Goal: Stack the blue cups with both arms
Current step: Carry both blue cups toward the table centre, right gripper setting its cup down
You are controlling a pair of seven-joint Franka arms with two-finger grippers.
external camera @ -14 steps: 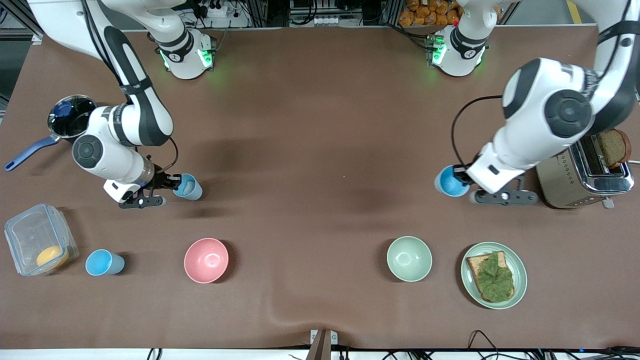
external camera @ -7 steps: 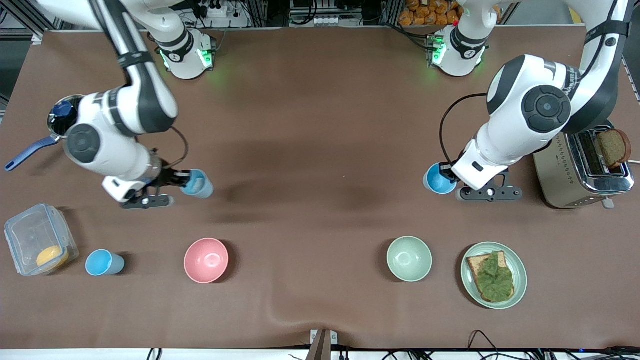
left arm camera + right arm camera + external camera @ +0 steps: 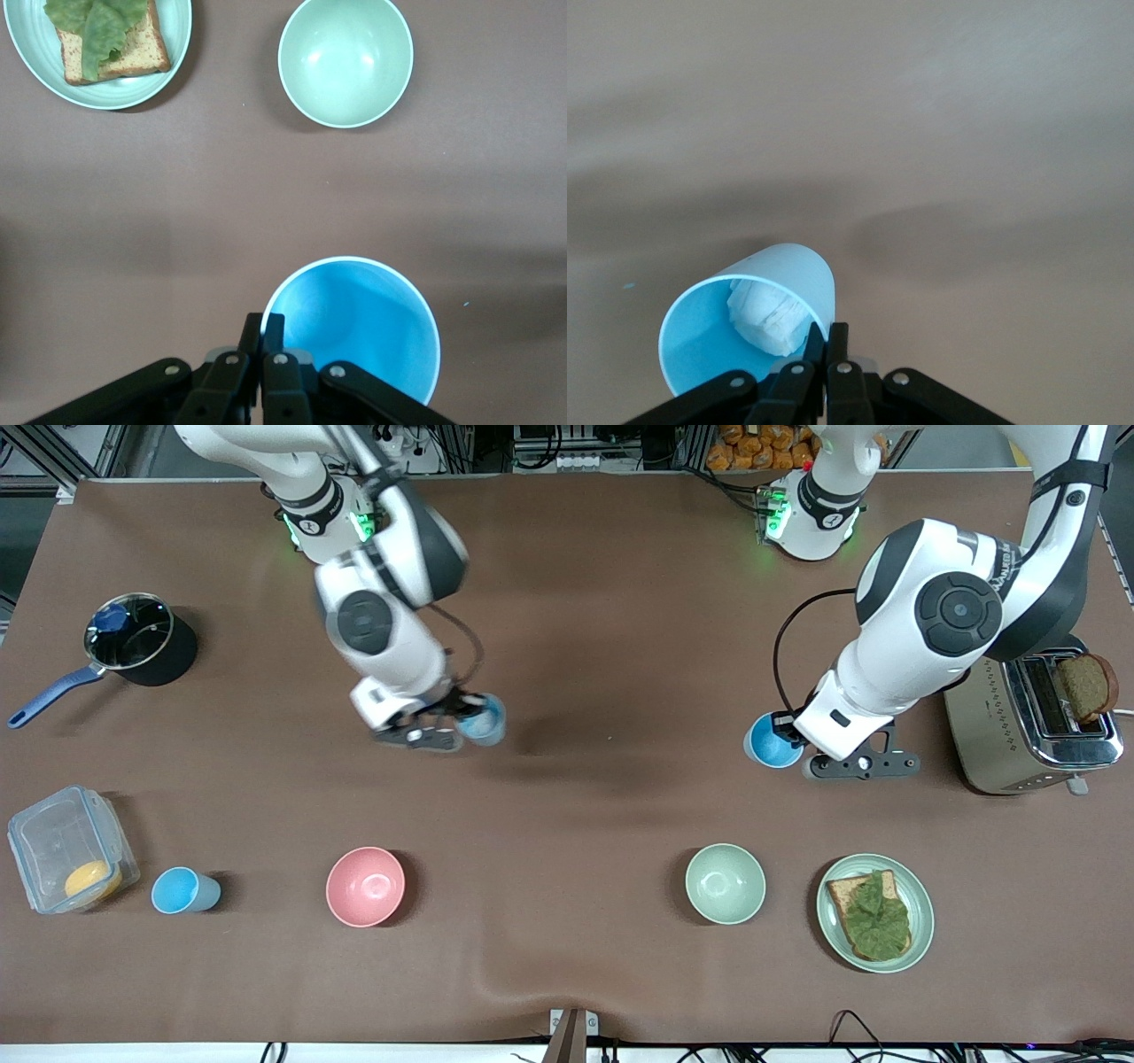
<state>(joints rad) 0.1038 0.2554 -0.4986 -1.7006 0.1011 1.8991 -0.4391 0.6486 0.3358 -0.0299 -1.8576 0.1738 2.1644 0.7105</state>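
Observation:
My right gripper (image 3: 461,723) is shut on the rim of a pale blue cup (image 3: 484,722) and holds it tilted over the middle of the table. In the right wrist view the fingers (image 3: 827,341) pinch the cup's wall (image 3: 771,283), and a white crumpled wad lies inside. My left gripper (image 3: 791,735) is shut on the rim of a sky-blue cup (image 3: 769,742), over the table near the toaster. It also shows in the left wrist view (image 3: 354,323), with the gripper (image 3: 263,332) on its rim. A third blue cup (image 3: 182,890) stands nearest the front camera, at the right arm's end.
A dark pot (image 3: 137,642) and a clear box (image 3: 66,859) are at the right arm's end. A pink bowl (image 3: 365,886), a pale green bowl (image 3: 725,883) and a plate with toast (image 3: 874,912) stand nearer the camera. A toaster (image 3: 1032,726) is at the left arm's end.
The right arm has swung from near the pot toward the table's middle, carrying the pale blue cup. The left arm has shifted slightly toward the middle with its cup.

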